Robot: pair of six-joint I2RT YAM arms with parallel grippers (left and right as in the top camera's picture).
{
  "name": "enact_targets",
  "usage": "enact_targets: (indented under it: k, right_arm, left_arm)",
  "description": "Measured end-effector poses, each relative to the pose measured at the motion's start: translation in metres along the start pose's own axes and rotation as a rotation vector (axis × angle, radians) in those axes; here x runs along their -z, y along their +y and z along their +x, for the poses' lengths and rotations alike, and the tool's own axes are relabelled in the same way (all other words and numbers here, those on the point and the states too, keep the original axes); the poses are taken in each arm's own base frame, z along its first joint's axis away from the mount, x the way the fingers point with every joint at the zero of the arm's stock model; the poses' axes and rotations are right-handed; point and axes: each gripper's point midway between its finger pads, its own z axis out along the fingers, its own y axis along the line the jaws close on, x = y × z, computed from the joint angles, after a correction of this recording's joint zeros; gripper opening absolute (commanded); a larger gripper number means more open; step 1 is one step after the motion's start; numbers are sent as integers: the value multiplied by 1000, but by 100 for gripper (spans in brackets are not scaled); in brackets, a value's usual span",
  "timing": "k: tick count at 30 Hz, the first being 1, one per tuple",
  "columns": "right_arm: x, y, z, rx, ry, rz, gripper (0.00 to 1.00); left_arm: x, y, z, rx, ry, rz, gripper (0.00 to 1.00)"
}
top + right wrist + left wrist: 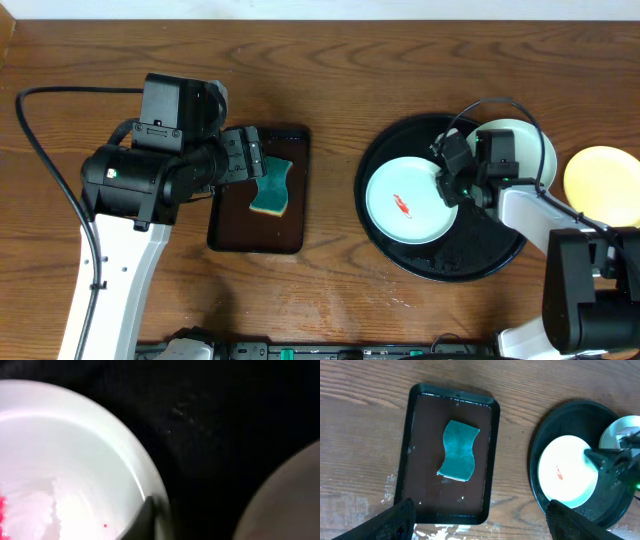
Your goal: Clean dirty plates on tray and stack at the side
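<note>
- Overhead only: yellow plate point(600, 185), on the table point(330, 60) to the right of the black tray point(470, 255), off its rim. You will not find it in either wrist view.
- Left wrist and overhead views: left gripper point(480, 510), fingers spread wide with nothing between them, above the brown tray point(425, 435).
- Right wrist view only: one dark finger point(150, 516) against the rim of the smeared plate point(60, 460). The view is close and blurred.
- Right gripper point(447, 180): jaws pressed together at that plate's right edge. You cannot tell whether the rim is caught between them.
- Surface: dark wood-grain table with white scuffs beside the brown tray and a pale strip along the far edge.
- Black tray, contents: smeared plate, mint-white, left of centre, with a red smear point(402, 205) in its well; second mint-white plate point(530, 145) at the far right, partly under the right arm.
- Brown tray, contents: one teal sponge point(271, 187), lying flat near the middle.
</note>
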Motion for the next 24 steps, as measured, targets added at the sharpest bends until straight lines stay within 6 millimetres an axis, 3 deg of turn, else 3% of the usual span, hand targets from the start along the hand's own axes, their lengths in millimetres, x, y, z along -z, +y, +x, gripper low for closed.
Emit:
enact_targets:
  k: [7,13,17,24]
  right_arm:
    - [11,3,4,-154,27,1,1]
    - [48,9,8,-403,50,36,1]
    - [62,11,21,-555,100,71,1]
    - [61,19,50,-700,200,92,1]
  left_arm:
    - [0,0,0,0,0,0,84]
    - [0,0,0,0,0,0,84]
    - [0,0,0,0,0,0,84]
    - [0,0,0,0,0,0,84]
